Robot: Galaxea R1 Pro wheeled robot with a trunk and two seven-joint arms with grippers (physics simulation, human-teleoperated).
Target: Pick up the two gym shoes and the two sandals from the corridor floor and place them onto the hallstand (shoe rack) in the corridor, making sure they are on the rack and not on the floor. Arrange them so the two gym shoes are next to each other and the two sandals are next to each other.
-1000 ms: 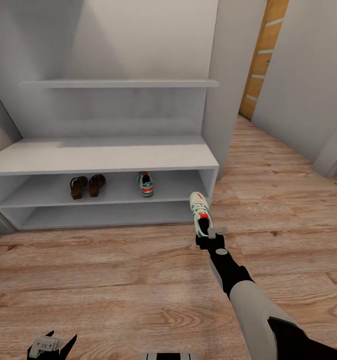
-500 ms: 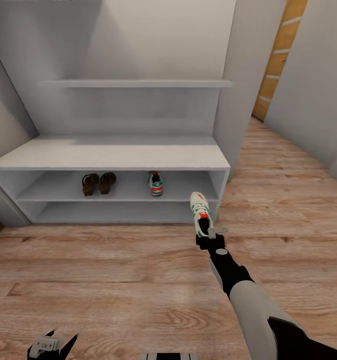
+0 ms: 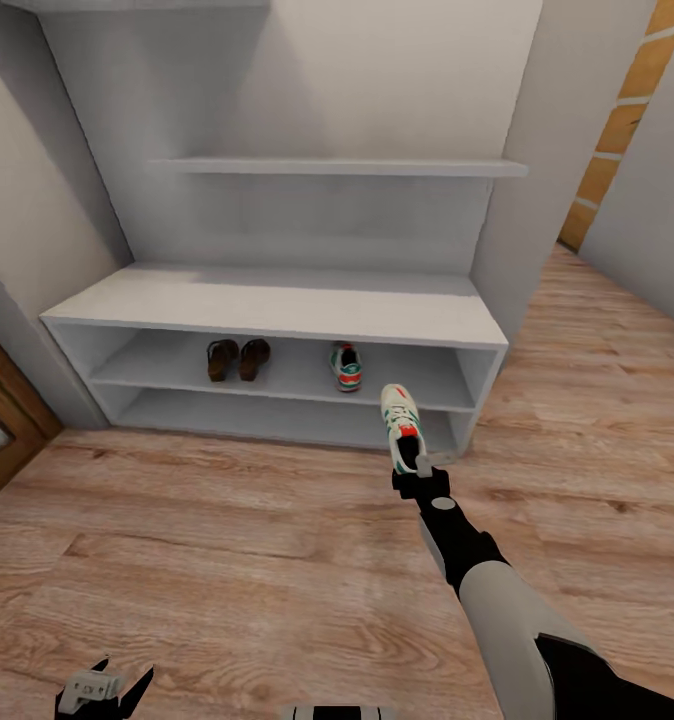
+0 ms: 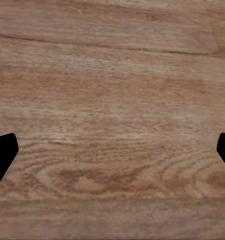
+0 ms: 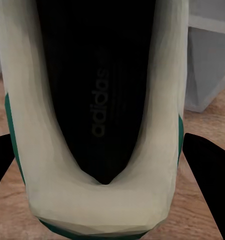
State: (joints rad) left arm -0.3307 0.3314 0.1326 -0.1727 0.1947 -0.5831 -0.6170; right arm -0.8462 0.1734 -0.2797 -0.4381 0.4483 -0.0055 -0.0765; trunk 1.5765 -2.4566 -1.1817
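Note:
One gym shoe hangs above the corridor floor just in front of the hallstand's right end, toe pointing at it. My right gripper is shut on its heel. The right wrist view looks into the shoe's dark opening, with a black finger on each side. The other gym shoe stands on the upper open shelf. Both sandals sit side by side further left on that shelf. Low at the head view's left, my left gripper is open over bare planks.
A white wall shelf hangs above the hallstand. A grey wall panel rises at its right end, with a wooden door beyond. A dark wood-framed unit edges in at the left.
The whole picture has shifted: the hallstand now sits further right and a wood-framed unit has come in at the left, so the camera moved. The right arm and its shoe keep their place in the view.

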